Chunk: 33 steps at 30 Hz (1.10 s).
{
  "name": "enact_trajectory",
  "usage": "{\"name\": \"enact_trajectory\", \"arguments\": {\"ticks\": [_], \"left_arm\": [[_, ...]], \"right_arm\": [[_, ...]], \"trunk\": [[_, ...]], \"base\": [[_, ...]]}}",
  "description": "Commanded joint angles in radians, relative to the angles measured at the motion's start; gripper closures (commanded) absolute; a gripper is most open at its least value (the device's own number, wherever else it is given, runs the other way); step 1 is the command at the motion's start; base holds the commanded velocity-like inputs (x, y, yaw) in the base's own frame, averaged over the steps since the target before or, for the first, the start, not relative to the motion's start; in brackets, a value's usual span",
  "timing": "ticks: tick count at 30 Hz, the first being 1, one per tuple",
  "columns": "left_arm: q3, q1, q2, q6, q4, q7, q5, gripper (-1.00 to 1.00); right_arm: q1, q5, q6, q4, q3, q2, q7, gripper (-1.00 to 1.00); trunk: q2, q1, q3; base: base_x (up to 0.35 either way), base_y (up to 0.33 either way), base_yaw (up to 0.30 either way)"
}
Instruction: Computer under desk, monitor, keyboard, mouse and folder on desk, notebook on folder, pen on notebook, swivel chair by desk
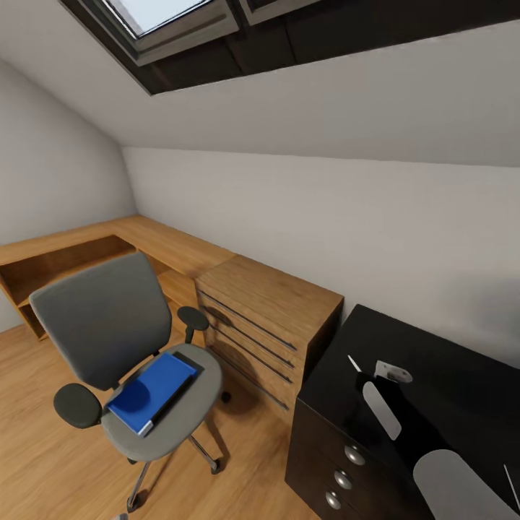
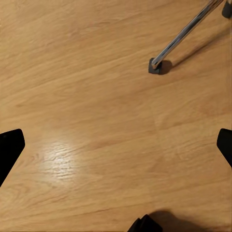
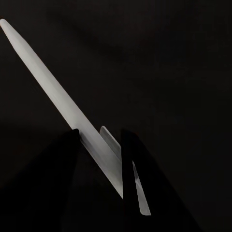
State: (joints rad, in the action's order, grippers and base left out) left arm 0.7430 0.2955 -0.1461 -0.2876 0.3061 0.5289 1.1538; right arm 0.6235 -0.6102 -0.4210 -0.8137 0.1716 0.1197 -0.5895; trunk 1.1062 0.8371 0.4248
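On swivel chair [image 1: 144, 347] seat: blue folder [image 1: 152, 391]; wooden drawer unit [image 1: 267, 318] beside. Left pincer [image 2: 116, 145] wide; right unclear.

The head camera looks down from high across the swivel chair [image 1: 126, 354] and black table [image 1: 433, 383]. The left wrist camera faces the wooden floor [image 2: 96, 121] closely; both show a chair leg [image 2: 186, 31].

swivel chair [image 1: 115, 347] base cut off, folder [image 1: 153, 390] partly shadowed
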Motion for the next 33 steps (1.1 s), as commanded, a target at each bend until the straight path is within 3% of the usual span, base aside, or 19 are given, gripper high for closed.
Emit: {"name": "enact_trajectory", "arguments": {"ticks": [1, 19, 33], "left_arm": [[0.009, 0.001, -0.001, -0.007, 0.002, 0.005, 0.01, -1.0], [0.011, 0.001, 0.001, -0.017, 0.004, 0.006, 0.002, -1.0], [0.012, 0.001, 0.002, -0.039, 0.008, 0.01, -0.002, -1.0]], "right_arm": [[0.001, -0.006, -0.004, -0.002, 0.007, 0.001, -0.009, 1.0], [0.001, -0.009, -0.004, 0.021, 0.046, 0.0, -0.005, 1.0], [0.002, -0.008, -0.005, 0.087, 0.046, 0.0, 0.069, 1.0]], "trunk": [[0.001, 0.0, 0.001], [0.001, 0.0, 0.001], [0.001, 0.0, 0.001]], "base": [[0.01, 0.0, 0.0], [0.114, 0.056, 0.0], [0.001, 0.001, 0.0]]}}
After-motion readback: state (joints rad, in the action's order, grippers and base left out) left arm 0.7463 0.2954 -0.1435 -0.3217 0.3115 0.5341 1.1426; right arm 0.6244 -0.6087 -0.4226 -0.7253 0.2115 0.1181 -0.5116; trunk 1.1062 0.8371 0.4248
